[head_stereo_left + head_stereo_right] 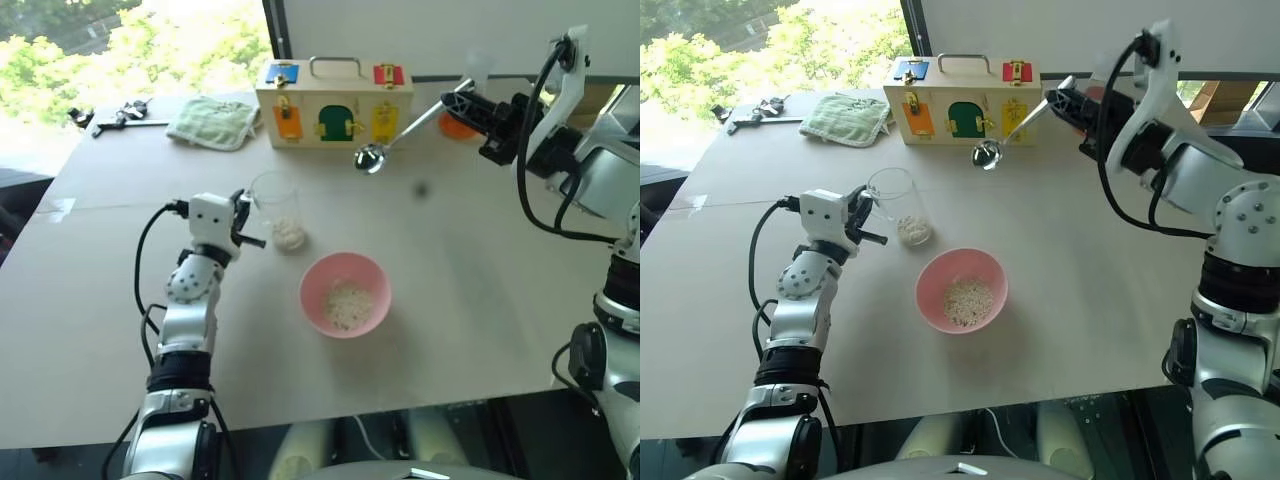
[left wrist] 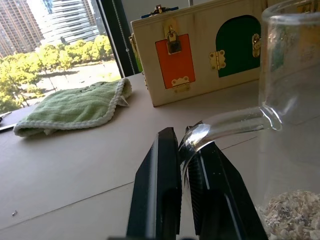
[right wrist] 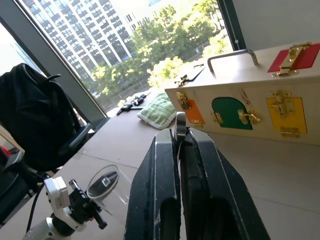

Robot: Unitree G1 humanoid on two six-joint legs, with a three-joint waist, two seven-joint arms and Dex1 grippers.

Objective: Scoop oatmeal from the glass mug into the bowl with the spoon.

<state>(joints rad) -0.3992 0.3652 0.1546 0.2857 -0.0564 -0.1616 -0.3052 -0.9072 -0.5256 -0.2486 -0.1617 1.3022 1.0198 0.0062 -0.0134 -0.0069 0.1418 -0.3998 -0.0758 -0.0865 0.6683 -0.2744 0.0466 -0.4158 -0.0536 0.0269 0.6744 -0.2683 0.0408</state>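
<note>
The glass mug [image 1: 277, 205] stands left of centre on the table with a small heap of oatmeal [image 1: 289, 235] at its bottom. My left gripper [image 1: 245, 225] is shut on the mug's handle [image 2: 225, 125], which sits between the two black fingers. Just to the right and nearer me is the pink bowl [image 1: 315, 300], holding a patch of oatmeal [image 1: 348, 305]. My right gripper [image 1: 470, 100] is raised at the back right, shut on the end of the spoon [image 1: 400, 135]. The spoon slants down to the left, and its small bowl hangs in the air in front of the wooden box.
A wooden latch box [image 1: 333, 100] with coloured doors stands at the back centre. A green cloth [image 1: 213, 122] lies to its left, with black tools [image 1: 120, 115] further left. An orange object [image 1: 455, 127] sits behind the right gripper. The table's front edge runs well below the bowl.
</note>
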